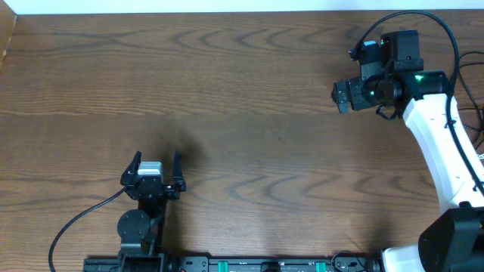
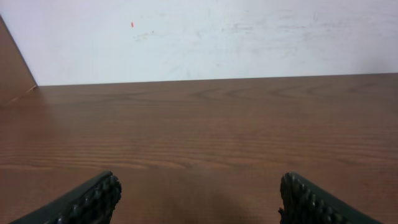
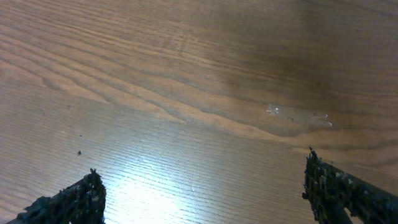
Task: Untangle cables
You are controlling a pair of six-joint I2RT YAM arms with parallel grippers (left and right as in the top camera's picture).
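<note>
My left tool (image 1: 156, 160) stands wide and empty by the tabletop's (image 1: 249, 113) near edge, left of centre. My right tool (image 1: 340, 97) stands wide and empty toward the far right corner, with a pale smear (image 3: 298, 114) just ahead of it. A black arm wire (image 1: 76, 219) trails at the near left corner. I cannot tell where the cables lie.

Brown wood-grain table (image 1: 249, 113); faint whitish scuff (image 3: 297, 114) on surface.
</note>
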